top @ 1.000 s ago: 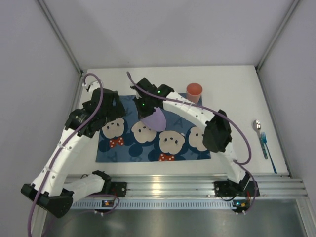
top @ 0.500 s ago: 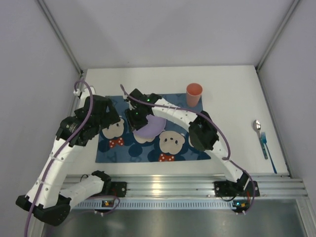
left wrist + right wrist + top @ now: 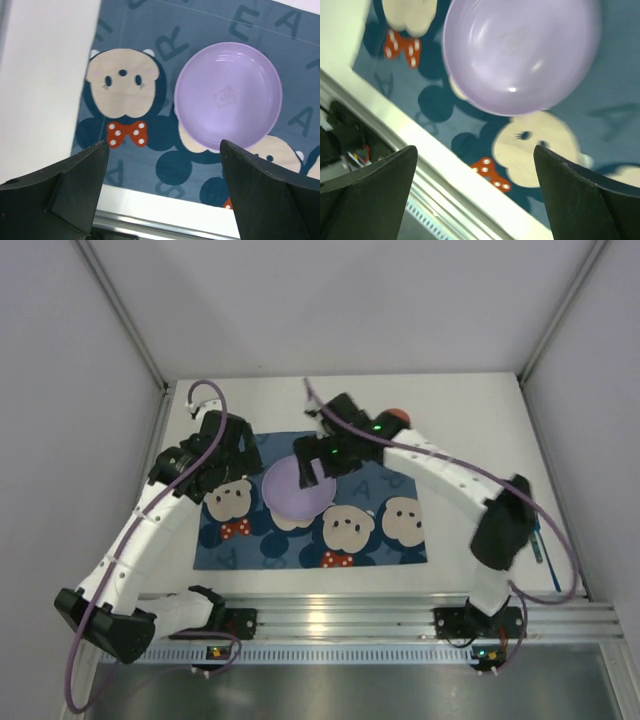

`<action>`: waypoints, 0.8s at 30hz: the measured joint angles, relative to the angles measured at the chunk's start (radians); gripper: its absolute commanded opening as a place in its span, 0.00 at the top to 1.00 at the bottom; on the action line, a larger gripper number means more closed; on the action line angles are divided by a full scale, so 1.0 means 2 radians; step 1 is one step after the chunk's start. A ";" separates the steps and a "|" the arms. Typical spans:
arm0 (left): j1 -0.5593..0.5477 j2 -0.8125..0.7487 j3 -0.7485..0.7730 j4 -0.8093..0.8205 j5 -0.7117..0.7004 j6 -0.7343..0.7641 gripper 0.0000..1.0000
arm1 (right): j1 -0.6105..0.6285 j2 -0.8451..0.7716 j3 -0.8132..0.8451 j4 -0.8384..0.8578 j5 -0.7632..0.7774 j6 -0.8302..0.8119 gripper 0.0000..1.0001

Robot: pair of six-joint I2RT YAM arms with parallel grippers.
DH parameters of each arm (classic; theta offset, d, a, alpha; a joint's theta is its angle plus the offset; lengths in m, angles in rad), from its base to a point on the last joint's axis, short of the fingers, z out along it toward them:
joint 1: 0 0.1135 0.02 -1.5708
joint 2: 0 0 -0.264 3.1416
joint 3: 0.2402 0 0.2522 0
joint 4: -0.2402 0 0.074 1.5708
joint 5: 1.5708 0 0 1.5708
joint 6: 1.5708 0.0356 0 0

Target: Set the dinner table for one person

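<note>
A round lilac plate (image 3: 296, 491) lies flat on the dark blue mouse-print mat (image 3: 355, 545), left of the mat's middle, on the white dinner table (image 3: 470, 420). My right gripper (image 3: 312, 468) hovers over the plate's far right rim, open and holding nothing. In the right wrist view the plate (image 3: 520, 50) sits above the open gripper (image 3: 475, 150). My left gripper (image 3: 226, 454) hangs open over the mat's far left corner. The left wrist view has the plate (image 3: 227, 95) up and to the right of the open gripper (image 3: 164, 146).
An orange cup (image 3: 399, 413) stands on the mat's far right corner, mostly hidden by my right arm. A blue fork (image 3: 538, 543) lies near the table's right edge, partly behind the right elbow. Grey walls close in the table on three sides.
The right gripper lowered the tilted plate flat onto the mat, let go, opened wide and drew back to the right. The left arm swung slightly toward the back.
</note>
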 measured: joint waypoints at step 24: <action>-0.037 0.182 0.035 0.167 0.194 0.034 0.07 | -0.613 -0.191 -0.267 -0.046 0.139 0.006 0.00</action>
